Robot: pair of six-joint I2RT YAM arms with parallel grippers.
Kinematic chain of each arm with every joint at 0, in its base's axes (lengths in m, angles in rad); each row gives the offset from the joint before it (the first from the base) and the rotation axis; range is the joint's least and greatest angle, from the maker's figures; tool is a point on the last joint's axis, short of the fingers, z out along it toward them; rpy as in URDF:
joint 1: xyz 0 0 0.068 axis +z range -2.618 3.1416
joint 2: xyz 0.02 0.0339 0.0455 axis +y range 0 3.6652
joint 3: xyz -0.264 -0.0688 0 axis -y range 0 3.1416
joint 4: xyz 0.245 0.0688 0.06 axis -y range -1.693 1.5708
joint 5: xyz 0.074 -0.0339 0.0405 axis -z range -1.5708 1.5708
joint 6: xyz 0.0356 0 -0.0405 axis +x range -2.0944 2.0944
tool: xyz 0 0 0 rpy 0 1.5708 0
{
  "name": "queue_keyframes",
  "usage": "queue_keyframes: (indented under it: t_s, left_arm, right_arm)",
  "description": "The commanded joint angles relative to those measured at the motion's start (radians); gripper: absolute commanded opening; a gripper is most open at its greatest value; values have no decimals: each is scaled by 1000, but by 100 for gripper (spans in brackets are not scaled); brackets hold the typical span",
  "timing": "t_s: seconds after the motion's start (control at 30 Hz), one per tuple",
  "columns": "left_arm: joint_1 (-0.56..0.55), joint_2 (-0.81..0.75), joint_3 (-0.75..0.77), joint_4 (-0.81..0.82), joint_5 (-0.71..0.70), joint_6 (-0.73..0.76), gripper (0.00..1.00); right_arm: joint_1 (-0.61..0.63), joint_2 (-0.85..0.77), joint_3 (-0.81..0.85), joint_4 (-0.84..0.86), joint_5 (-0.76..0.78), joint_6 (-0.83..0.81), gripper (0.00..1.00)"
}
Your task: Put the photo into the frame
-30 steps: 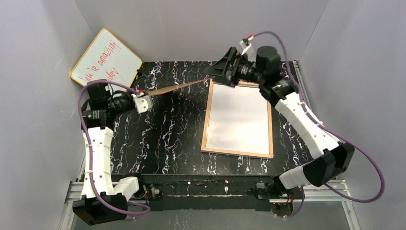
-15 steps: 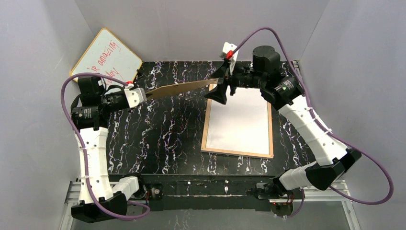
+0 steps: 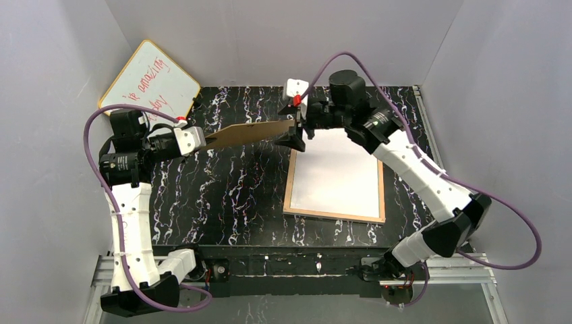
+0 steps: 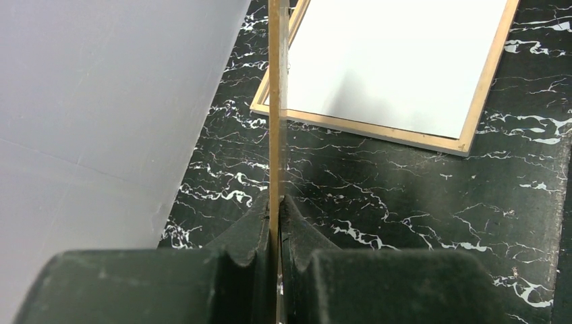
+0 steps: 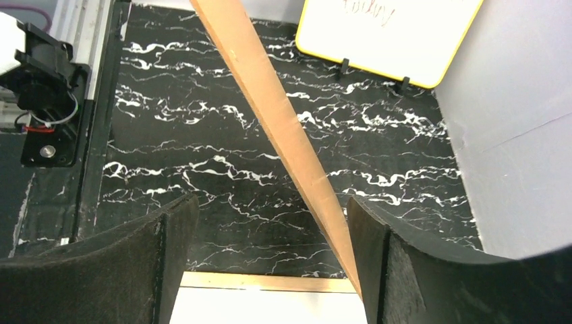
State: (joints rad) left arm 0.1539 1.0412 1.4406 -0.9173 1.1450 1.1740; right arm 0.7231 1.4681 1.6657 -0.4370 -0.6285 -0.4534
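**Holding Backing Board Above Table**

My left gripper (image 4: 275,202) is clamped on the brown backing board (image 3: 249,132). My right gripper (image 5: 270,202) stands wide around its far end. I see the photo (image 3: 337,169) white-back-up inside the frame (image 3: 335,215).

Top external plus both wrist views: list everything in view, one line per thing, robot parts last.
table: 1, black with white veining, under everything.
frame: 1, tan wood edge showing, flat on the table's right half.
photo: 1, white side up, lying inside the frame.
backing board: 1, brown, held in the air at the frame's far-left corner.
whiteboard: 1, white, yellow rim, red writing, leaning in the far-left corner.
left arm, right arm: 2, white and black, purple cables, bases at the near edge.
left fingers: black, shut on the backing board.
right fingers: black, open, one each side of the board.
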Motion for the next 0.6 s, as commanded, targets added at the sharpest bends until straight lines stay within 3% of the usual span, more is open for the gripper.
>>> queue_keyframes:
  t_s: [0.0,0.23,0.43,0.57]
  left_arm:
    - [0,-35,7,17,79,21,0]
    - [0,-28,9,7,75,30,0]
    - [-1,-12,6,-15,58,57,0]
    - [-1,20,28,-75,42,110,0]
  right_arm:
    - [11,51,43,42,10,-50,86]
    - [16,117,79,35,-15,-58,71]
    - [19,125,34,58,-68,-36,41]
    - [19,122,7,64,-98,-15,38]
